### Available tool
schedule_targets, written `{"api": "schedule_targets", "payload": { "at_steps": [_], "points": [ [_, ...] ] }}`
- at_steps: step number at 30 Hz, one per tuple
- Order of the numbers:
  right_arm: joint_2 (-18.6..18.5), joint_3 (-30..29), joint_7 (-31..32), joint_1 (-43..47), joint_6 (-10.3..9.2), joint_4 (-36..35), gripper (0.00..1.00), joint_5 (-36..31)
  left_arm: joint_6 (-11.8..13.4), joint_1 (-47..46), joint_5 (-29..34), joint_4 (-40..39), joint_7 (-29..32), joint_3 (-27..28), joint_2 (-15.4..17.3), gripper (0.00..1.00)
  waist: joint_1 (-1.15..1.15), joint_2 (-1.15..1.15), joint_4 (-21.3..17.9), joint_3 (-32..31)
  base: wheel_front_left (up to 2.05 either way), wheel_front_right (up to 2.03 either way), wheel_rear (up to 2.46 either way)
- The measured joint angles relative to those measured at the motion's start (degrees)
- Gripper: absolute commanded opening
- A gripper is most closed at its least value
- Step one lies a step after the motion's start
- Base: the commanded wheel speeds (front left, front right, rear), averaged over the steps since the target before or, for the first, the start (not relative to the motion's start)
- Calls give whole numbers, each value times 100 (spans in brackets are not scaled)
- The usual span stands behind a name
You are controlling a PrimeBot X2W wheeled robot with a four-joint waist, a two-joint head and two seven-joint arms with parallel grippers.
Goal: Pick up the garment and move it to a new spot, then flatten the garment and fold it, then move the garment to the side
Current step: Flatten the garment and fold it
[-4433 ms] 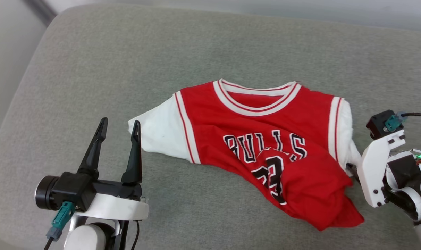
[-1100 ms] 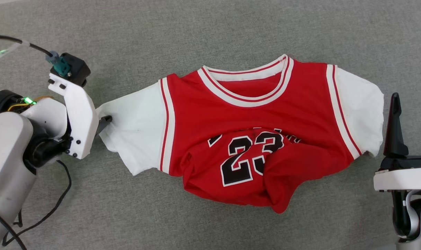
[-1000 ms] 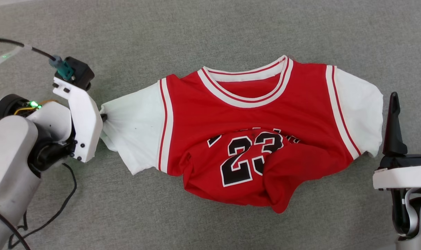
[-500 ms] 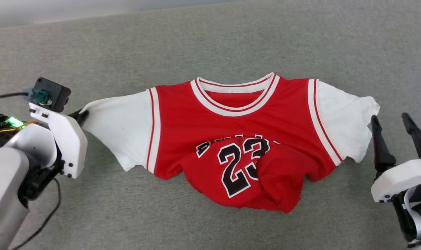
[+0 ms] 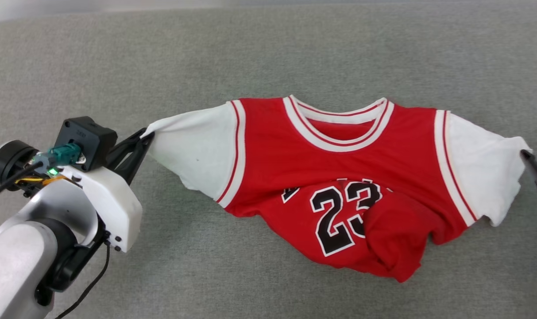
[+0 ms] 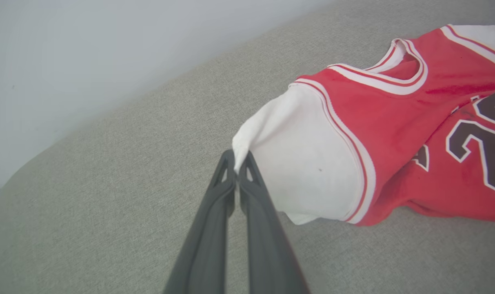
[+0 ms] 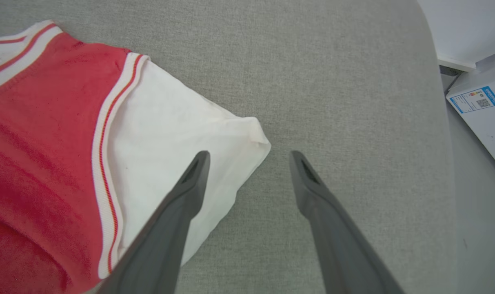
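The garment (image 5: 339,177), a red jersey with white sleeves and a black 23, lies face up on the grey cushion (image 5: 268,53), its lower part bunched up over the lettering. My left gripper (image 5: 145,136) is shut on the tip of the garment's left sleeve (image 6: 300,163), pinching the white cloth between its fingertips (image 6: 237,163). My right gripper (image 7: 249,157) is open at the right sleeve (image 7: 169,143); one finger lies over the white cloth, the other over bare cushion. A dark finger (image 5: 531,167) of it shows at the right edge of the head view.
The grey cushion (image 6: 108,183) runs wide around the garment. A pale wall (image 6: 88,49) rises beyond its far edge. Off the cushion's right end stands a white box with a blue label (image 7: 482,106).
My left gripper closed on the left sleeve tip and drew it outward, stretching the sleeve. My right gripper came in to the right sleeve's edge. The camera also shifted.
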Motion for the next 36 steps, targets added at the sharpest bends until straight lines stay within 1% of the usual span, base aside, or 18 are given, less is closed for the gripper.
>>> {"api": "schedule_targets", "payload": {
  "at_steps": [3,7,13,19,20,21,22,26,28,30,32,36],
  "points": [
    [-185,49,302,-203,-1,265,100,1,73,25,62,-312,0,-25,1,0,0,0,141,120,0,0,0],
    [-405,110,417,-388,0,712,100,-66,115,46,151,-619,0,-63,-7,0,0,0,326,292,0,0,0],
    [-428,114,157,-497,-1,1377,100,-205,152,5,265,-882,-60,-141,-120,0,0,0,586,501,0,0,0],
    [-525,348,-182,-516,-43,1644,100,-171,145,-9,291,-877,-171,-220,-240,0,-2,0,743,633,0,0,0],
    [-554,402,-211,-532,-45,1685,62,-147,144,-10,307,-853,-236,-208,-243,0,-2,0,748,638,0,0,0],
    [-566,452,-253,-549,-45,1726,8,-126,149,-14,347,-805,-285,-192,-242,0,-2,0,747,633,0,0,0],
    [-576,519,-301,-560,-45,1758,0,-100,149,-17,353,-753,-313,-188,-238,0,-2,0,743,617,0,0,0],
    [-565,762,-563,-616,-12,1860,0,-58,147,-14,350,-593,-422,-185,-249,0,-1,0,692,488,0,0,0],
    [-604,845,-831,-639,-12,1859,0,-32,145,-16,397,-541,-560,-152,-261,0,0,0,656,388,0,0,0],
    [-550,758,-1116,-690,-10,1830,0,218,165,-18,415,-474,-687,-87,-261,0,0,0,621,261,0,0,0],
    [-558,798,-1278,-792,2,1661,0,441,187,-15,443,-427,-761,-37,-218,0,0,0,580,112,0,0,0],
    [-904,829,-1561,-985,1,1196,0,572,309,7,438,-442,-931,248,-29,0,0,0,467,-209,0,0,0]
  ]
}}
